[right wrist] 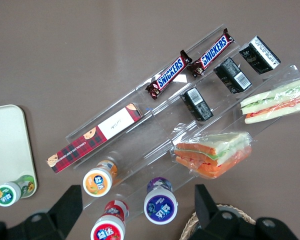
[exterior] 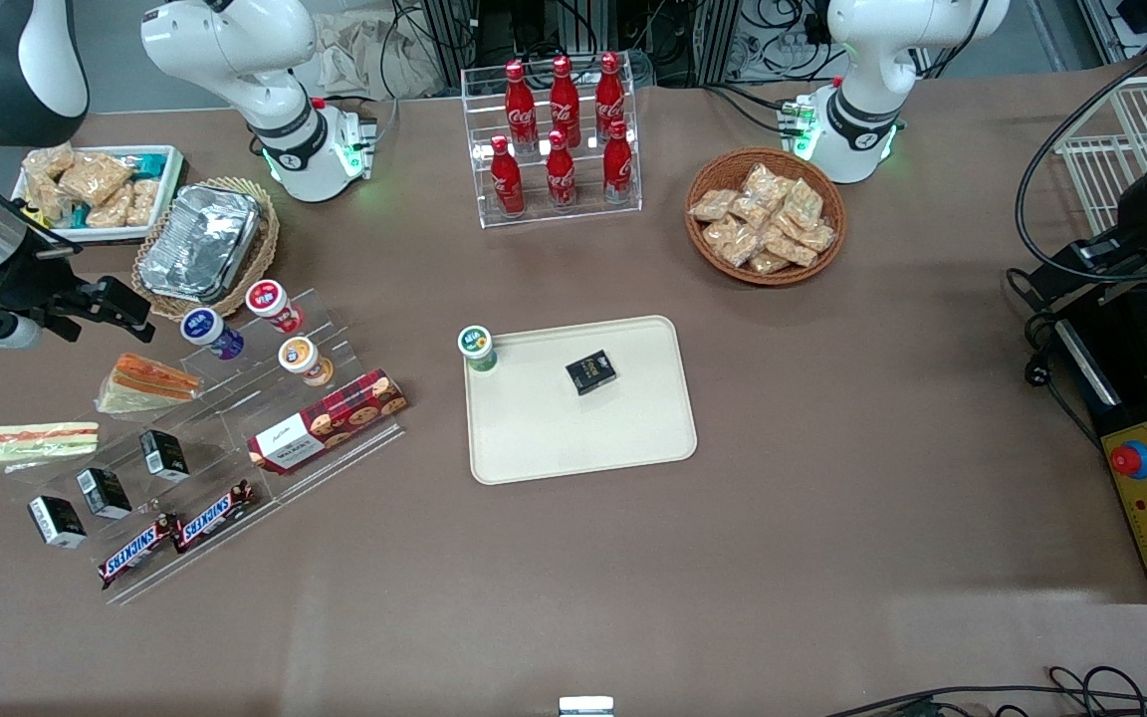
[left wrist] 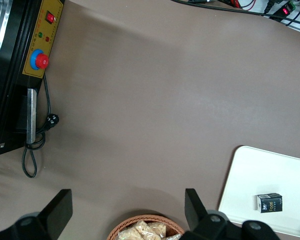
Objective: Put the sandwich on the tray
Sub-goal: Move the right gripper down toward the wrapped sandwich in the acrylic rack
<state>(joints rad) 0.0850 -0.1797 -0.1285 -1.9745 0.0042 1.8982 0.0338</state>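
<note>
sandwich (exterior: 24,443): lying on the clear stepped rack at the working arm's end of the table, nothing touching it; the wrist view cuts off one end

tray (exterior: 633,438): mid-table, well apart from the sandwich, with a small black box (exterior: 590,372) and green-lidded cup (exterior: 477,348) on it

gripper (exterior: 120,309): fingers spread wide, nothing held, up over the rack near the foil container (exterior: 201,243); arm partly out of frame
</note>
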